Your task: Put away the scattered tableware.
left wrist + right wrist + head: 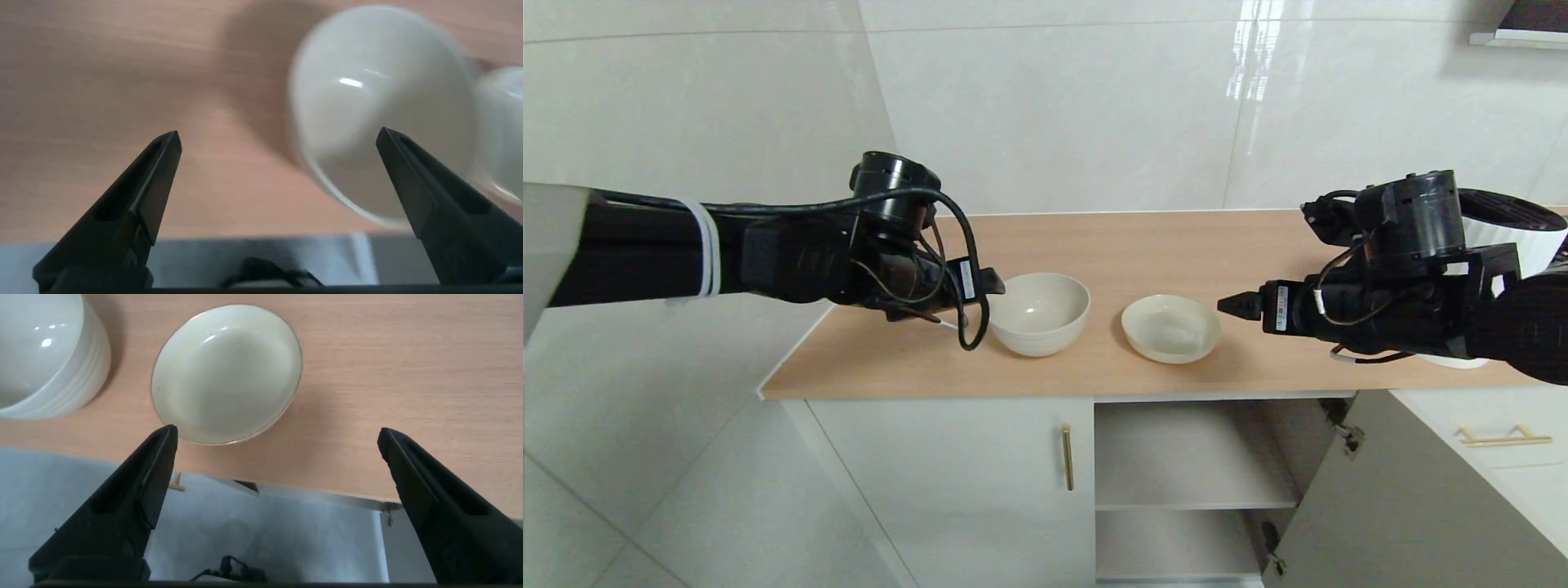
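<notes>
While both claws hang over the wooden counter [1094, 245], two bowls sit between them, and each bowl shows just its own smooth inside. The deep white bowl [1041, 314] is right next to the tip of the left claw [278, 139]. The flat cream bowl [1172, 327] sits just in front of the right claw [278, 434], a little apart from it. The two bowls are near each other but do not touch. Both claws are spread wide and hold nothing.

From the head you can see a cupboard [1192, 490] under the counter, below the right claw, with its door [1421, 506] swung open and two shelves inside. The right wrist looks down on both bowls and the counter's front edge. The left wrist sees the deep bowl just ahead of its claw, nearer one finger.

Count: two bowls, two claws, one cupboard.
</notes>
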